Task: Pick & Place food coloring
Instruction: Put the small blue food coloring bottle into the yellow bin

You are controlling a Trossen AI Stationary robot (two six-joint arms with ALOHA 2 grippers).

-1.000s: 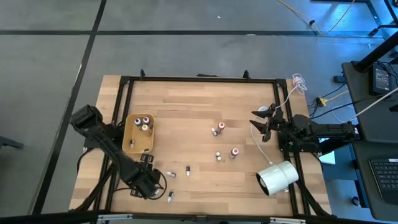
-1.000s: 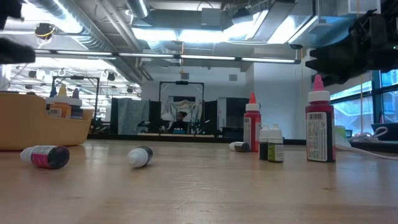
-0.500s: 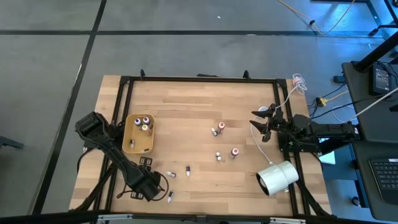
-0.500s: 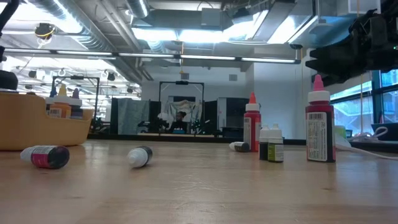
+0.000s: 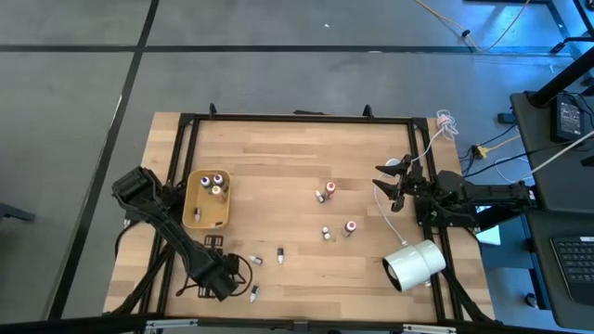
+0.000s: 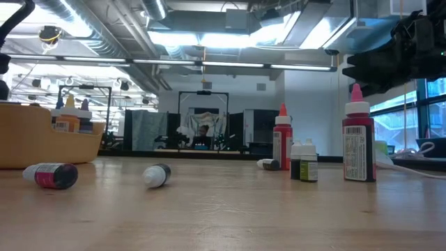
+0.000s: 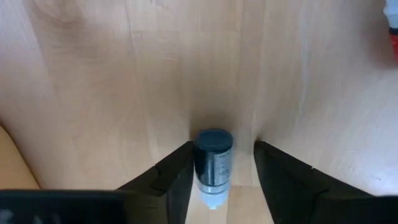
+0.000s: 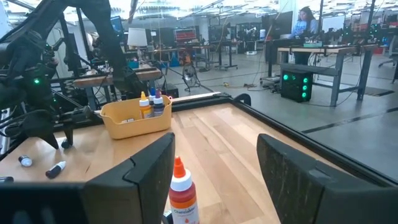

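Observation:
Several food coloring bottles are spread over the wooden table. Two lie near the near edge (image 5: 252, 261) (image 5: 280, 254), and red-capped ones stand mid-table (image 5: 329, 188) (image 5: 349, 226). More stand in the tan tray (image 5: 206, 198). My left gripper (image 5: 213, 243) points down just near of the tray and is open. A dark bottle with a white cap (image 7: 212, 165) lies on the wood between its fingers, closer to one finger. My right gripper (image 5: 394, 184) hovers open at the table's right side, facing an orange-capped bottle (image 8: 182, 193).
A large white cylinder (image 5: 415, 264) lies by the near right corner. A white cable (image 5: 408, 172) runs beside the right gripper. A black frame (image 5: 297, 117) borders the table. Another bottle (image 5: 254, 294) lies at the near edge. Bare wood stretches across the table's far half.
My left arm has shifted. Its upper part by the table's left edge swung a little toward the near edge, and its dark shape partly left the low view's left side. The bottles, the tray and the right arm have kept still.

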